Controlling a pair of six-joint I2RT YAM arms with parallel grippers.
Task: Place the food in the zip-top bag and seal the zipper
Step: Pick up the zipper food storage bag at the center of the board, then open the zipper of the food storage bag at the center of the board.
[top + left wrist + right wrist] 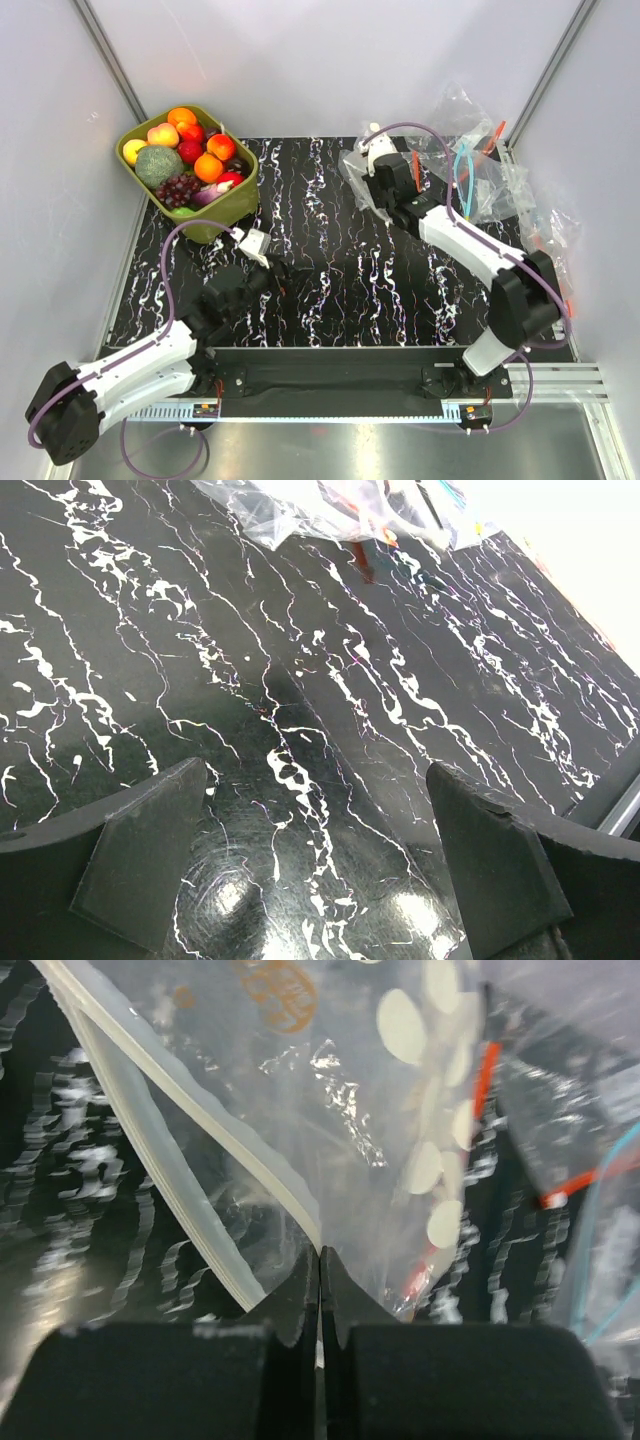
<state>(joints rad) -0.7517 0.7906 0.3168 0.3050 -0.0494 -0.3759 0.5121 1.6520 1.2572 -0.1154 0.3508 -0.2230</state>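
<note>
Your right fingers (295,1305) — closed, pinching the clear white-dotted zip-top bag (400,1130) by its pale zipper strip (180,1100), far right of the black counter (330,285). Left fingers (145,855) wide apart, empty — glossy toy food (190,150) in olive-green tub (240,200).

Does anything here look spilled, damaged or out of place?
Nothing is spilled or broken. The food sits in its green tub. Only the clear bags look untidy: a crumpled heap in the far right corner, where the right gripper pinches the dotted zip-top bag.
</note>
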